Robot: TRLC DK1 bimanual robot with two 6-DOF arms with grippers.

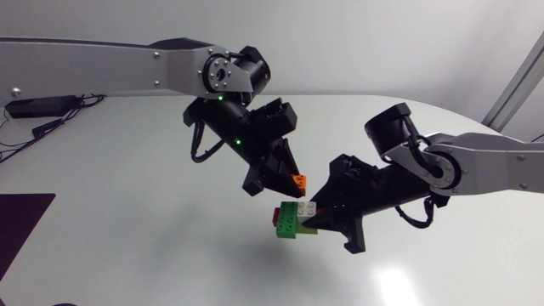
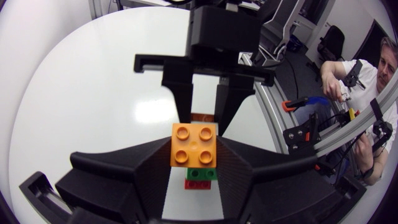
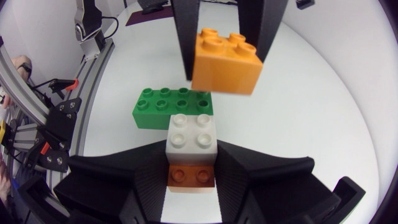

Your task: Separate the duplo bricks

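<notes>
Clamped from two sides between the fingers of the left gripper: a square orange brick, studs toward that wrist's camera, up off the table. Just at its 6 o'clock in the head view, near the table's middle and likewise in the air: the rest of the stack, namely a long green brick, a white brick at the green one's 1 o'clock end, and a red brick at its 9 o'clock side. In the right wrist view, a visible gap between orange and white, and a thin brown brick against the white one, deeper between the fingers. Closed narrowly on the white brick and the brown one from both sides: the right gripper. Left arm in from 10 o'clock, right arm in from 3 o'clock, the two grippers tip to tip.
</notes>
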